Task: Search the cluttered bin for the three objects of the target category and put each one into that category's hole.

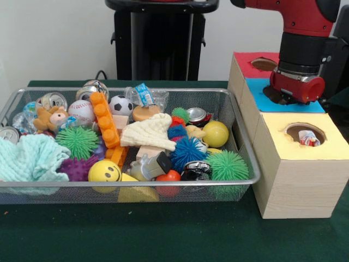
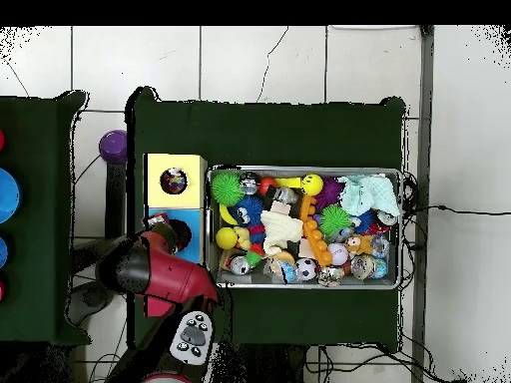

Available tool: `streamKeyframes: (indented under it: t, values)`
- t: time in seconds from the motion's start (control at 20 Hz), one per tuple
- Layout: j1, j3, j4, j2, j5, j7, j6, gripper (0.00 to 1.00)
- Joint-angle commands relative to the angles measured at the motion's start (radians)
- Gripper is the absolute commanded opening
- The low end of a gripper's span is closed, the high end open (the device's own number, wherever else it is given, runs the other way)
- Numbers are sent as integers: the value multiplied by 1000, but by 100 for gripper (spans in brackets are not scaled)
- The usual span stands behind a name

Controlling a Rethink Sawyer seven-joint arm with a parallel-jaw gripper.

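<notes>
A wire mesh bin [image 1: 246, 143] holds mixed clutter: spiky balls in green [image 1: 77, 141], blue [image 1: 187, 153] and purple [image 1: 78, 168], a yellow smiley ball [image 1: 104, 171], a plain yellow ball [image 1: 216, 134], a baseball [image 1: 81, 109], a soccer ball [image 1: 120, 105], crushed cans [image 1: 53, 100], and orange blocks [image 1: 106, 126]. Right of it stand wooden boxes with red [image 1: 246, 64], blue [image 1: 292, 106] and yellow [image 1: 316, 148] tops, each with a hole. My gripper [image 1: 279, 96] reaches down into the blue box's hole [image 2: 181, 233], its tip hidden inside the box. A small item [image 1: 309, 138] lies in the yellow hole.
A white knit hat [image 1: 150, 132], a teal cloth [image 1: 31, 157] and a teddy bear [image 1: 50, 118] also lie in the bin [image 2: 403, 227]. Green cloth covers the table [image 1: 163, 229]. A second green table with coloured discs [image 2: 5, 194] stands at the overhead view's left.
</notes>
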Motion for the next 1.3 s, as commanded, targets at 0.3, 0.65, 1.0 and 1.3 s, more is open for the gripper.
streamKeyframes:
  t: [0.3,0.65,1.0,1.3]
  values:
    - [-84,197,43,26,-20,221,-119,0]
    - [-160,263,243,-271,-16,188,86,0]
    - [-113,198,268,-422,5,183,319,0]
    - [-54,135,239,-432,4,212,380,0]
